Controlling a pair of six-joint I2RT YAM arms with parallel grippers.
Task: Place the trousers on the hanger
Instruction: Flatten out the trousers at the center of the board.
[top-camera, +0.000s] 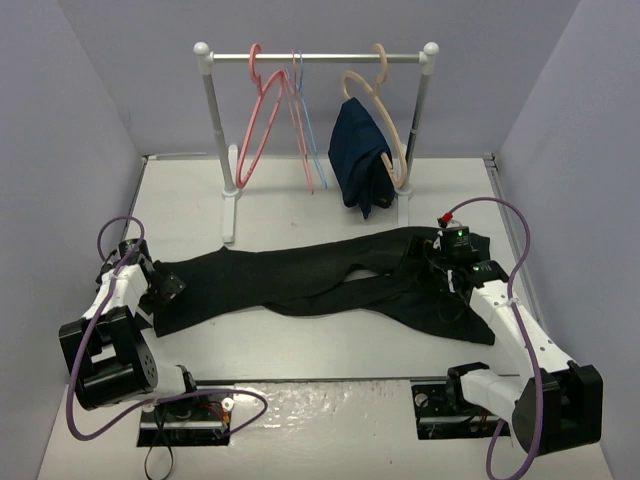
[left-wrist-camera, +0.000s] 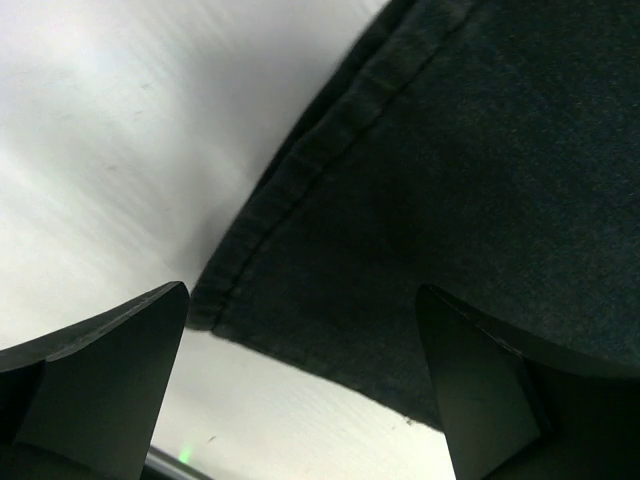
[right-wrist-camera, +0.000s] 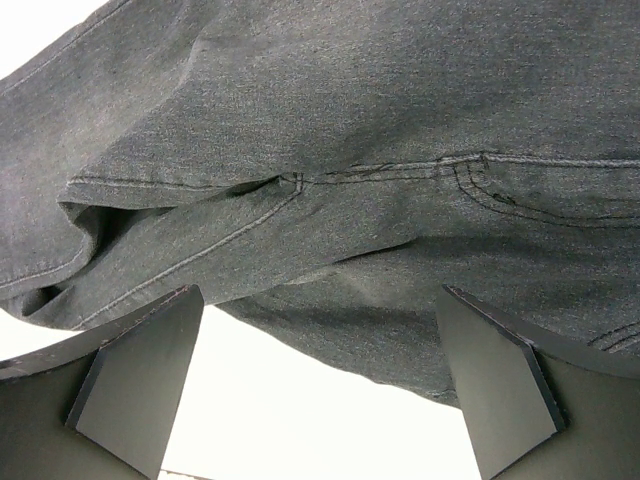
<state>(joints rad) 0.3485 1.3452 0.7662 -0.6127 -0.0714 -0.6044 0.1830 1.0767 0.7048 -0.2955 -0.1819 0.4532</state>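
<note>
The black trousers (top-camera: 320, 282) lie flat across the table, leg hems at the left, waist at the right. The salmon-pink hanger (top-camera: 262, 115) hangs on the rail at the back. My left gripper (top-camera: 168, 288) is open at the leg hem; in the left wrist view the hem (left-wrist-camera: 430, 200) lies between and ahead of the fingers (left-wrist-camera: 110, 370). My right gripper (top-camera: 447, 268) is open over the waist end; in the right wrist view the trousers (right-wrist-camera: 350, 170) with a pocket seam lie just ahead of the fingers (right-wrist-camera: 140, 370).
A white rail (top-camera: 318, 58) on two posts stands at the back. It carries a thin light-blue hanger (top-camera: 305, 120) and a tan hanger (top-camera: 385, 110) with a navy-blue garment (top-camera: 360, 155). Purple walls close in left, right and back.
</note>
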